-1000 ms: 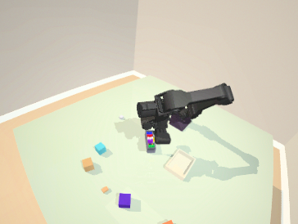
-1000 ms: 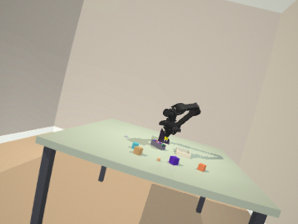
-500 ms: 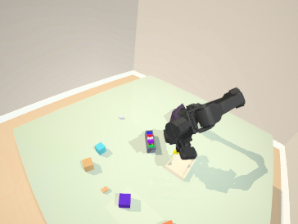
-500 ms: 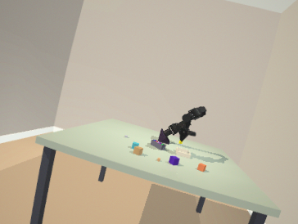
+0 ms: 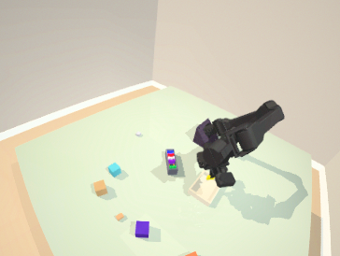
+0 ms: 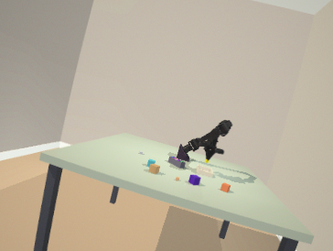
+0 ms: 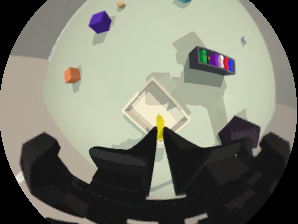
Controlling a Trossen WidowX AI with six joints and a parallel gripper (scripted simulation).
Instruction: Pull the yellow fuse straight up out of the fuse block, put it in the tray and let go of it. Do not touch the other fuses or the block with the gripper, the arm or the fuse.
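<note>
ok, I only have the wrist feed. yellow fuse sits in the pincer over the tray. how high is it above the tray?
Observer: The exterior view shows the yellow fuse hanging clearly above the tray, with open air between them.
Operator: Is the arm anywhere near the block?
Observer: In the top view the fuse block lies apart to the left of the pincer, with bare table between them.
Operator: Is the fuse inside the tray outline?
Observer: From the top it hangs over the tray's far edge, not its middle.
</note>
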